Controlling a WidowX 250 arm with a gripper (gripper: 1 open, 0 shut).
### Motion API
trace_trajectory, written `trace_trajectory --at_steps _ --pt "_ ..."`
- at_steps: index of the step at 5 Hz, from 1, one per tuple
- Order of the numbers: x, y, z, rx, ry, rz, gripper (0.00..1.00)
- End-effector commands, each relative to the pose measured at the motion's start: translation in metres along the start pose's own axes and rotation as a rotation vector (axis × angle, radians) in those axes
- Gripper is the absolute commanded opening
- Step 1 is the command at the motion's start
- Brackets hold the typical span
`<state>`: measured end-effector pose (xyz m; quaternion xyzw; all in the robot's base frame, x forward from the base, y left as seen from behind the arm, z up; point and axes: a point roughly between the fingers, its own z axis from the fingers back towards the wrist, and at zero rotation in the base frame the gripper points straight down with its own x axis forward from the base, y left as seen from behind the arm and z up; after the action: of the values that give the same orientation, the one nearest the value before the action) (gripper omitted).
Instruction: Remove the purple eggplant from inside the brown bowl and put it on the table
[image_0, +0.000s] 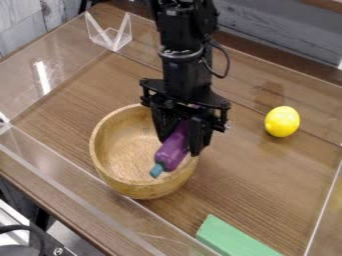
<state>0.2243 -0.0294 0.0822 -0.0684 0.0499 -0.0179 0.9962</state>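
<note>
- The black pincer (181, 140), pointing down at the frame's centre, is clenched on the purple eggplant (173, 151).
- The purple eggplant hangs tilted, its teal stem end lowest, above the right inner side of the brown bowl (120, 167), near the rim.
- The brown bowl rests on the dark bench (267, 185), left of centre.
- A yellow lemon (281, 121) lies at right, well apart from the bowl.
- A green block (254, 238) sits at the lower right edge.
</note>
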Motion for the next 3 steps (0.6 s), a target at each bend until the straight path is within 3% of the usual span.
trace_trajectory --at_steps 1,3 --pt "0.015 -0.010 0.010 -0.011 -0.060 0.005 0.00" --pt "0.030 -0.028 0.000 -0.026 -0.072 0.012 0.00"
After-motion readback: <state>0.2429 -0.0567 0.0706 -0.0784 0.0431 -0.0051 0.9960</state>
